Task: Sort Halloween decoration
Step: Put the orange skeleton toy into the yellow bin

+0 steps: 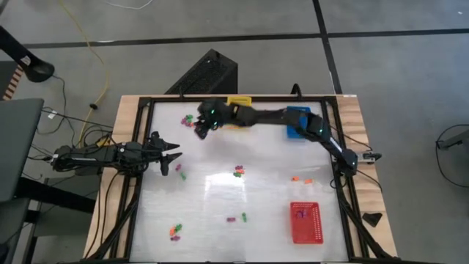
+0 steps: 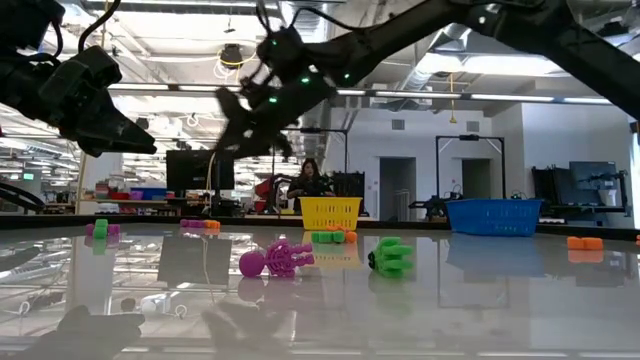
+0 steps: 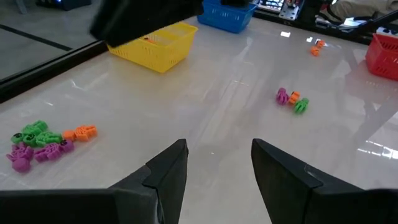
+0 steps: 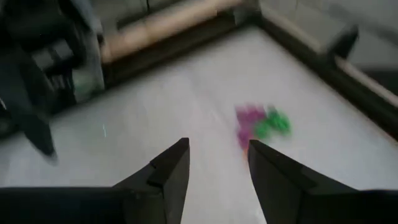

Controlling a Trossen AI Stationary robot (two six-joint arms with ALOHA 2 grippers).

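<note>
The Halloween decoration lies as tiny orange, green and purple trinkets scattered over the white table. One cluster (image 1: 188, 117) is at the far left, and others are at mid-table (image 1: 238, 172) and near the front (image 1: 174, 231). My right gripper (image 1: 199, 132) reaches across from the right and hangs open above the table just beside the far-left cluster (image 4: 258, 124), with nothing between its fingers. My left gripper (image 1: 174, 155) waits open at the left edge, also with nothing between its fingers (image 3: 217, 149).
A yellow basket (image 1: 238, 103) and a blue basket (image 1: 297, 117) stand at the far edge under my right arm. A red basket (image 1: 305, 222) stands at the near right. A dark frame (image 1: 139, 147) rims the table. A person (image 2: 310, 180) shows in the room beyond.
</note>
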